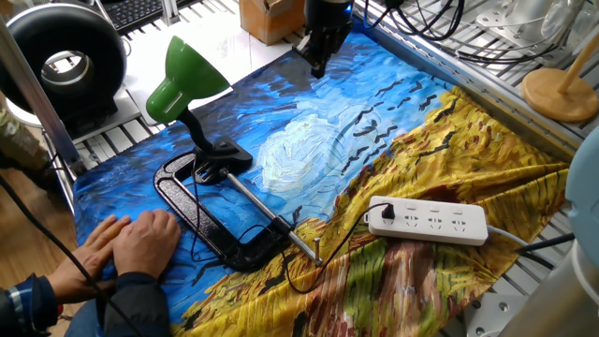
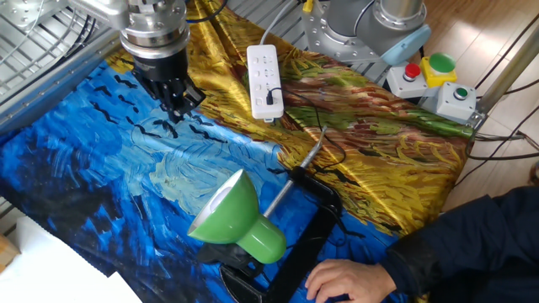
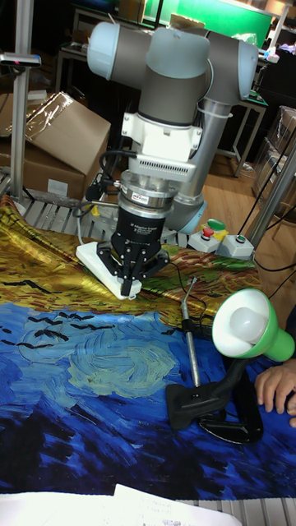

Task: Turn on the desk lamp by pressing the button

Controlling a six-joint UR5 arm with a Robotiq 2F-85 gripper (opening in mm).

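The desk lamp (image 1: 187,77) stands at the left of the painted cloth, with its green cone shade (image 2: 238,220) on a bent black neck and its black base (image 1: 223,157) on the cloth. It also shows in the tall fixed view as the lamp (image 3: 247,325). I cannot make out the button on the dark base. My gripper (image 1: 318,65) hangs above the far blue part of the cloth, well away from the lamp. The gripper (image 3: 131,288) points straight down, fingertips meeting, nothing held.
A black C-clamp (image 1: 201,213) lies by the lamp base, with a person's hands (image 1: 131,245) beside it. A white power strip (image 1: 428,221) lies on the yellow cloth. A black ring device (image 1: 65,61), cardboard box (image 1: 267,19) and wooden stand (image 1: 560,94) line the edges.
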